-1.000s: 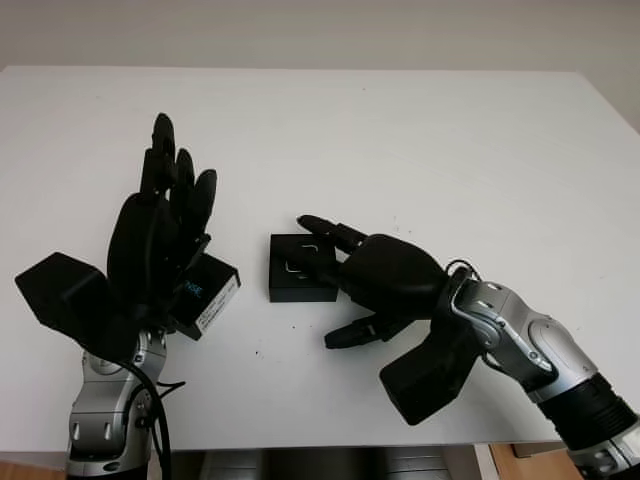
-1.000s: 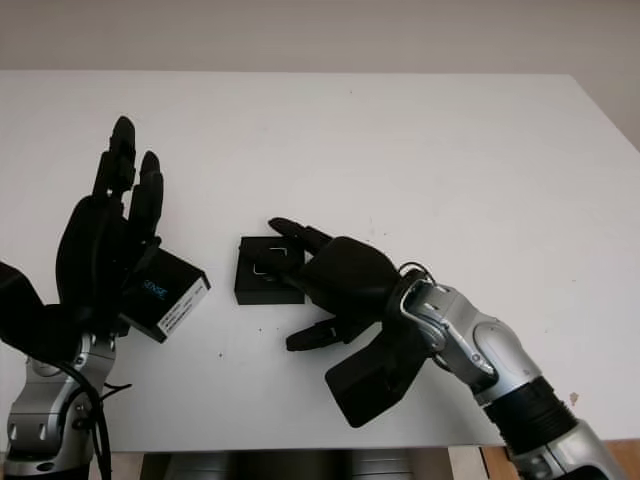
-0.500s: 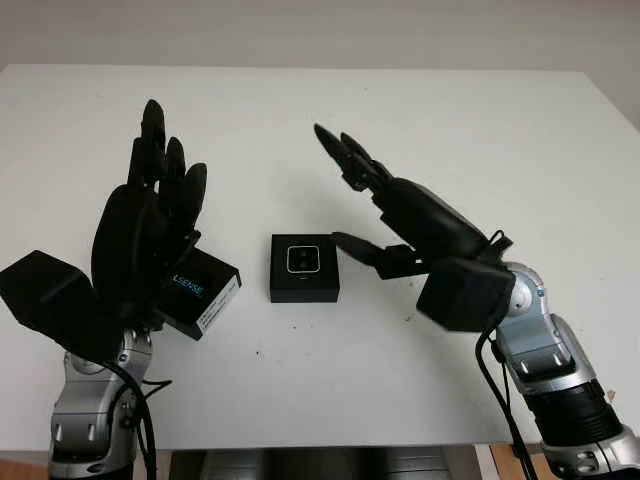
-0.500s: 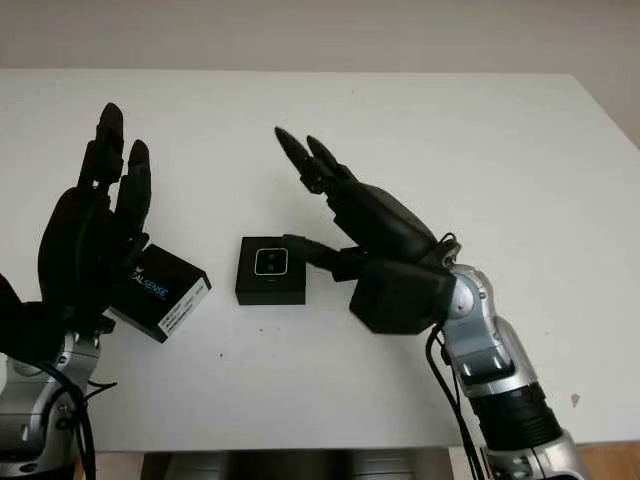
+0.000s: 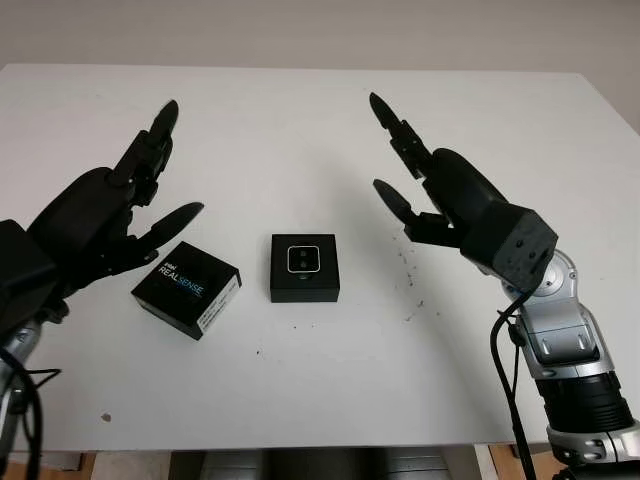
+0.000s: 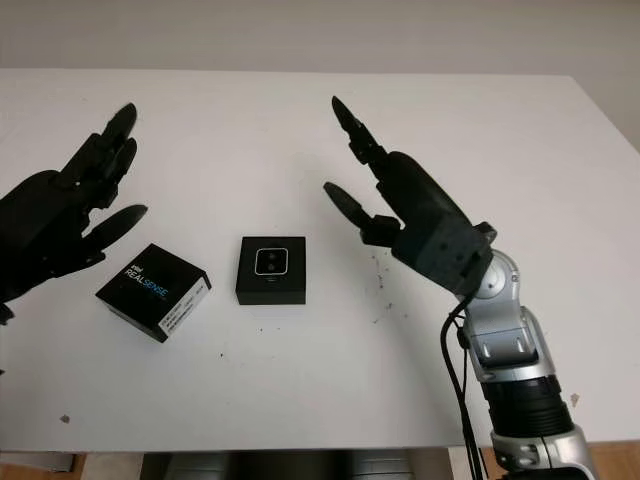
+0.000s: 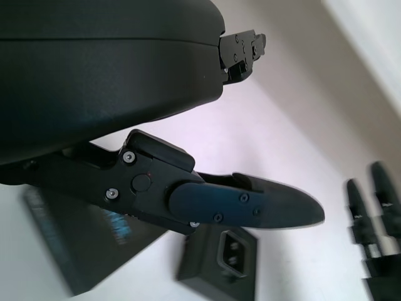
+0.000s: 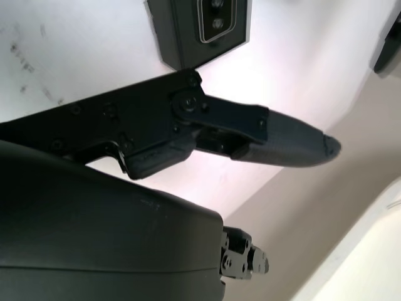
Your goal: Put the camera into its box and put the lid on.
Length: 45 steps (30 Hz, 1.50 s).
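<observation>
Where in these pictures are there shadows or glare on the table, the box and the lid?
Left eye view: soft, even light; the box with the camera and the lid cast only thin shadows on the table, no glare. Left wrist view: a pale sheen on the open, raised left hand. Right wrist view: the table glows bright behind the open right hand.
</observation>
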Each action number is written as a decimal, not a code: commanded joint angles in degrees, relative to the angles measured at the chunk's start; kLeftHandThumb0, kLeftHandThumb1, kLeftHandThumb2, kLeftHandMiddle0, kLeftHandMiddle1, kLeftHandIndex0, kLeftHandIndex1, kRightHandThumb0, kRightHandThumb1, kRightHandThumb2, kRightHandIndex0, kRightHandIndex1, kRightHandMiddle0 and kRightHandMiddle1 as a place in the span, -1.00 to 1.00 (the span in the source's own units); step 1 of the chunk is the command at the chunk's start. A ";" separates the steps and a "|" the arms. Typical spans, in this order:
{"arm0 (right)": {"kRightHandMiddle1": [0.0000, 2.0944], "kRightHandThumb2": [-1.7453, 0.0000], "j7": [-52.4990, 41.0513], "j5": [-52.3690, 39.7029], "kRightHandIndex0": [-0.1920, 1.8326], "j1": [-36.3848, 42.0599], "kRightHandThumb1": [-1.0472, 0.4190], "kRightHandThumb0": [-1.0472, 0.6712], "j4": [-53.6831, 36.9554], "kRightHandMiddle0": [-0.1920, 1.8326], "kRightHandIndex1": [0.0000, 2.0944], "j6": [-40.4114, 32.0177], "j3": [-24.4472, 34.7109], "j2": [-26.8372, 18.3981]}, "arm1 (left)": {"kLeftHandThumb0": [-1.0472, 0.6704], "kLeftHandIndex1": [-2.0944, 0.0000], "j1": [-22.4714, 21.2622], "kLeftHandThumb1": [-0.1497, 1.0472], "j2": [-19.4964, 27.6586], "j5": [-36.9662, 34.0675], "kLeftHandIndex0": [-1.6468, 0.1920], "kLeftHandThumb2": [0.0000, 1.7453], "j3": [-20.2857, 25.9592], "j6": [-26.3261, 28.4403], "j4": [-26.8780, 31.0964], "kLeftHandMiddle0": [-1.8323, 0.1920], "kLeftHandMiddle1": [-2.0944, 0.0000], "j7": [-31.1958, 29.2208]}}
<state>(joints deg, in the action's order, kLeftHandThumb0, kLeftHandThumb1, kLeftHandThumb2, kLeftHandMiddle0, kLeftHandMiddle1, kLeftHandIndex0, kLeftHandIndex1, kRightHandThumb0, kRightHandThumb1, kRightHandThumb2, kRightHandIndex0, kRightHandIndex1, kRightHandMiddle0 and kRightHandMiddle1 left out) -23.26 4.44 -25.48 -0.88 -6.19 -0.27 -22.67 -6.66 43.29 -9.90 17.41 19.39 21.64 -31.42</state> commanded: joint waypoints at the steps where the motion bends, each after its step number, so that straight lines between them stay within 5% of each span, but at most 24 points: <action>1: -0.96 0.24 -1.50 -5.82 -0.98 -1.61 -1.00 -0.71 1.06 -0.96 -0.98 -1.69 3.15 1.31 | -0.77 0.96 -1.36 0.90 3.53 0.08 0.96 -0.92 1.03 1.96 1.98 1.00 0.96 -1.57; 13: -0.99 0.20 3.13 -17.31 -1.00 -3.79 -1.00 -0.74 0.73 -0.99 -0.99 -10.75 7.92 5.33 | -0.69 1.00 -8.01 0.68 20.99 11.90 1.00 -0.97 -7.84 -10.22 -2.58 1.00 1.00 -16.99; 19: -0.98 0.19 4.20 -16.78 -0.99 -3.77 -1.00 -0.72 2.02 -0.98 -0.98 -10.78 7.90 5.39 | -0.59 0.94 -9.41 0.62 21.33 23.24 0.89 -0.95 -13.58 -21.79 -5.95 0.90 0.94 -14.37; 27: -0.97 0.19 3.84 -16.83 -0.99 -3.09 -1.00 -0.69 1.71 -0.98 -0.97 -11.64 7.84 4.54 | -0.45 0.89 -10.97 0.63 21.75 30.09 0.77 -0.94 -16.02 -29.82 -7.57 0.75 0.90 -15.19; 45: -0.95 0.19 3.94 -15.61 -0.97 -2.73 -1.00 -0.67 0.40 -0.96 -0.95 -12.38 7.13 4.13 | -0.52 0.92 -12.30 0.63 19.53 38.42 0.73 -0.94 -19.65 -30.34 -10.55 0.71 0.94 -14.70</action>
<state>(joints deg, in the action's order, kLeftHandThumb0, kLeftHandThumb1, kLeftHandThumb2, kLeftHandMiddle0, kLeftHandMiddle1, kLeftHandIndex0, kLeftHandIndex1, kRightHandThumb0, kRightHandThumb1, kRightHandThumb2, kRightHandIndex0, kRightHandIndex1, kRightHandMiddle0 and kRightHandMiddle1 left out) -19.22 -11.30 -28.42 1.13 -18.32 6.99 -17.76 -18.24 63.07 28.54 -1.89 -10.73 11.47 -46.26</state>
